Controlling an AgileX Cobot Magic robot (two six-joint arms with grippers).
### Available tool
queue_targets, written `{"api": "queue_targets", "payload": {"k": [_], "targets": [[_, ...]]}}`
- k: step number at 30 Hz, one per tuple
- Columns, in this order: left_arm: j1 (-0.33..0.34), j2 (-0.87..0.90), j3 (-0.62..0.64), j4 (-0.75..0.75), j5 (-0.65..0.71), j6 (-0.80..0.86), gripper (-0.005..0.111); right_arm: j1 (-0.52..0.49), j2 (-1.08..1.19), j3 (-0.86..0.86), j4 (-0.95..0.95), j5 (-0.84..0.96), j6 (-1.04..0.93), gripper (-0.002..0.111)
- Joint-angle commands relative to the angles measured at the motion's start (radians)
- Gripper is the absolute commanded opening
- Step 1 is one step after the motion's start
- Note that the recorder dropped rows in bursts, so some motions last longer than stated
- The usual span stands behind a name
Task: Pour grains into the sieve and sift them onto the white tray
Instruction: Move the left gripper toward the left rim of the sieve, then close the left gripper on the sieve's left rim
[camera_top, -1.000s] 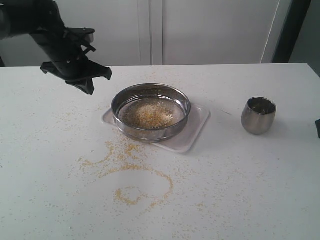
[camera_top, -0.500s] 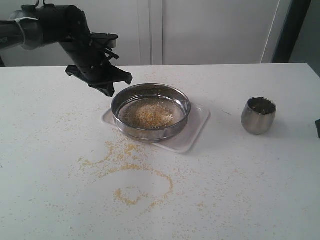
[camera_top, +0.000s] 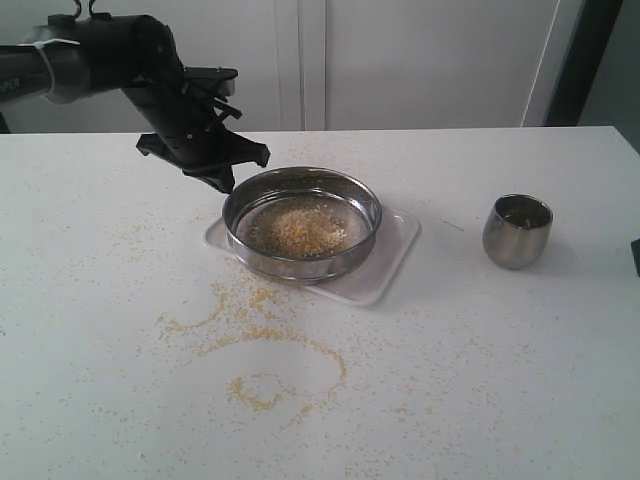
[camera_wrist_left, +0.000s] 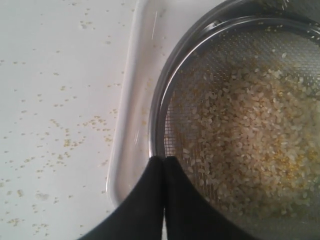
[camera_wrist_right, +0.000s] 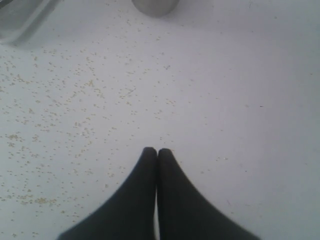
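The steel sieve rests on the white tray near the table's middle, with a heap of pale and yellow grains on its mesh. My left gripper hangs shut and empty just over the sieve's left rim. The left wrist view shows its tips pressed together above the sieve's rim, the tray's edge and the grains. My right gripper is shut and empty above bare table, outside the exterior view.
A small steel cup stands to the right of the tray; its base shows in the right wrist view. Spilled yellow meal lies in arcs in front of the tray, and loose specks are scattered across the white table.
My left arm has swung right from the table's left rear to the sieve's left rim, most of it in the first half second. Sieve, tray and cup have not moved.
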Motion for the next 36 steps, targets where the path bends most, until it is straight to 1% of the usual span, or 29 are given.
{"api": "queue_targets", "payload": {"k": [1, 6, 9, 31, 36], "targets": [[-0.003, 0.010, -0.004, 0.003, -0.001, -0.033, 0.011, -0.001, -0.006, 0.002, -0.006, -0.003, -0.005, 0.000], [-0.003, 0.015, -0.004, -0.002, -0.017, -0.031, 0.035, -0.001, -0.006, 0.002, -0.006, -0.003, -0.005, 0.000], [-0.003, 0.022, -0.004, 0.001, -0.017, -0.031, 0.041, -0.001, -0.006, 0.002, -0.006, -0.003, -0.005, 0.000], [-0.003, 0.103, -0.002, -0.020, -0.017, -0.031, 0.042, -0.001, -0.006, 0.002, -0.006, -0.003, -0.005, 0.000], [-0.003, 0.103, -0.002, -0.024, -0.017, -0.031, 0.036, -0.001, -0.006, 0.002, -0.006, -0.003, -0.005, 0.000]]}}
